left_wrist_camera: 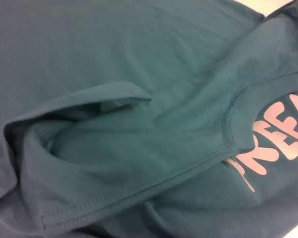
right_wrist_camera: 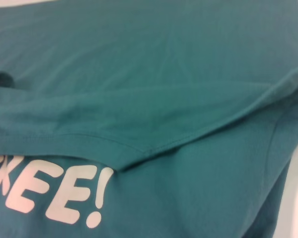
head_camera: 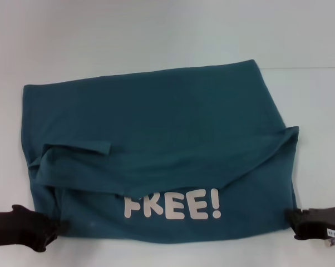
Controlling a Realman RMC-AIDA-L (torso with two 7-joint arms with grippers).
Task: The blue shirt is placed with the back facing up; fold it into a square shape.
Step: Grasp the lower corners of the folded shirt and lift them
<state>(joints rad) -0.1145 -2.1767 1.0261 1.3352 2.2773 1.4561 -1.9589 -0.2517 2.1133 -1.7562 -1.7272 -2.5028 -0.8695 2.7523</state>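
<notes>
Head view: blue shirt (head_camera: 156, 122) spread on white table (head_camera: 156, 33), upper part folded down over the front, white "FREE!" lettering (head_camera: 172, 204) exposed near the front edge. Left gripper (head_camera: 55, 229) at shirt's near left corner, right gripper (head_camera: 292, 219) at near right corner; both are holding the fabric.

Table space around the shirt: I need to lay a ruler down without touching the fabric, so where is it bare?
The table is bare in a wide band beyond the blue shirt's far edge, and in strips off both of its sides. The near edge is crowded: the left tool and right tool sit at the shirt's near corners.
</notes>
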